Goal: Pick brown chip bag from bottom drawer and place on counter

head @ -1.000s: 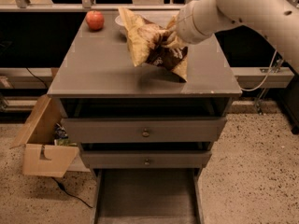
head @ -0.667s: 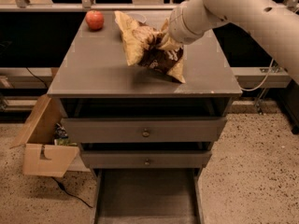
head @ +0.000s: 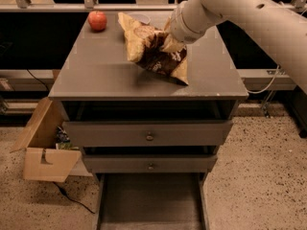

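Note:
The brown chip bag (head: 149,49), tan-yellow and dark brown, hangs tilted over the counter (head: 96,68), with its lower corner at or just above the surface. My gripper (head: 169,41) comes in from the upper right and is opening at the bag's upper right part, and the bag partly hides the gripper. The bottom drawer (head: 151,200) is pulled open at the cabinet's foot, and nothing shows inside it.
A red apple (head: 97,20) sits at the counter's far left corner. Two upper drawers with knobs (head: 149,136) are slightly ajar. An open cardboard box (head: 43,150) stands on the floor to the left of the cabinet, with a cable beside it.
My arm and the bag have shifted slightly left and lower towards the counter. The gripper is letting go of the bag.

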Controlling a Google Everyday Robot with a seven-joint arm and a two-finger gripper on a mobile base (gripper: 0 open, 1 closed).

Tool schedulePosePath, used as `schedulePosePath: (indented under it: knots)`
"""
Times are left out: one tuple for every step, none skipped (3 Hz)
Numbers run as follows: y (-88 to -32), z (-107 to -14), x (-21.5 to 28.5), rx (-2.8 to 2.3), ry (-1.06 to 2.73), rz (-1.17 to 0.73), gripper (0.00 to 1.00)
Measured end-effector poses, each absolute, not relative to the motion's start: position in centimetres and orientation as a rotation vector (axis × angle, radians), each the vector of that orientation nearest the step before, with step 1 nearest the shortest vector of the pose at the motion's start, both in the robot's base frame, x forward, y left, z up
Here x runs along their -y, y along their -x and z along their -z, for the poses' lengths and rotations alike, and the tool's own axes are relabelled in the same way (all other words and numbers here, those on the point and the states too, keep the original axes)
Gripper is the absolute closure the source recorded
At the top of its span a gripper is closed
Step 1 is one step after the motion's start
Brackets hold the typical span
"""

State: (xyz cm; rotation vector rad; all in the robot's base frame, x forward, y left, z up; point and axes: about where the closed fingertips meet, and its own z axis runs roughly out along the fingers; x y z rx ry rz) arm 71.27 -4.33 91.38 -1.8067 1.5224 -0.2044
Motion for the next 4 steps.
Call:
schedulePosePath:
  knots:
    - [-72.3, -92.4, 6.0, -1.547, 1.764, 0.229, 0.04]
    - [-73.0, -94.8, 9.8, -1.587, 1.669, 0.26, 0.0]
    - [-73.7, -97.7, 16.1, -1.645, 1.509, 0.273, 0.0]
    - [-73.9, -98.7, 19.3, -1.672, 1.422, 0.263, 0.0]
